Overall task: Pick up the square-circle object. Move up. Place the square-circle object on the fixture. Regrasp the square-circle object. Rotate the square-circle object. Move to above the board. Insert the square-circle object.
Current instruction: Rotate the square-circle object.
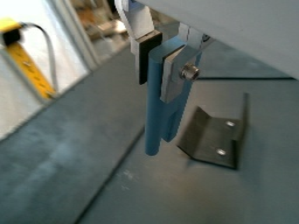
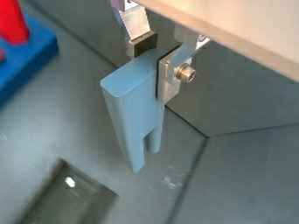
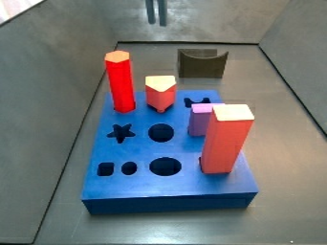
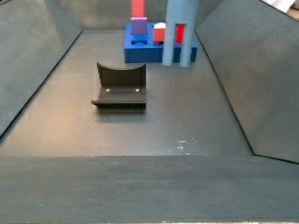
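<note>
In both wrist views the gripper is hanging clear above the grey floor, its silver plate jaws clamped on the upper end of the slender grey-blue two-pronged square-circle object. Both wrist views are showing the split between the prongs. In a side view the object is hanging off to one side of the dark olive U-notched fixture, which is standing just behind the thick blue square board; open floor is lying around the fixture.
</note>
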### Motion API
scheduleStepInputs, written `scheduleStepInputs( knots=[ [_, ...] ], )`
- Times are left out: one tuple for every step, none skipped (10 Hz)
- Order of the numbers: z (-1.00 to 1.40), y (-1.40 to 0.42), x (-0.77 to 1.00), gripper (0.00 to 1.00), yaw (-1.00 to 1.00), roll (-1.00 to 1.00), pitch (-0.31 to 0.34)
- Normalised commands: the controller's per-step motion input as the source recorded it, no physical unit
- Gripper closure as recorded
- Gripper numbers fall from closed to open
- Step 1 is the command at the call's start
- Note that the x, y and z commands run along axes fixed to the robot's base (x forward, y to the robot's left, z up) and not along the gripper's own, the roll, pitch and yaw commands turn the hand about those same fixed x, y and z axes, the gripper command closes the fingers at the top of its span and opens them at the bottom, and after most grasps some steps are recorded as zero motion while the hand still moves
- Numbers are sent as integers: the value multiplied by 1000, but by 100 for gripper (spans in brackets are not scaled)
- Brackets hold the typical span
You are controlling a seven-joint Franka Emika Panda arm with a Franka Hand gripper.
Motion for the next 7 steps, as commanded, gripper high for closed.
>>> scheduleStepInputs(
  knots=[
    [60,12,-39,100,-496,-1000,263],
    [66,11,-39,100,-475,-1000,275],
    [66,15,-28,100,-440,-1000,298],
    [65,11,-23,100,-397,-941,303],
    [70,10,5,100,-234,-631,244],
    [45,9,22,100,-142,-435,192],
    [18,12,33,100,-72,-283,139]
  ],
)
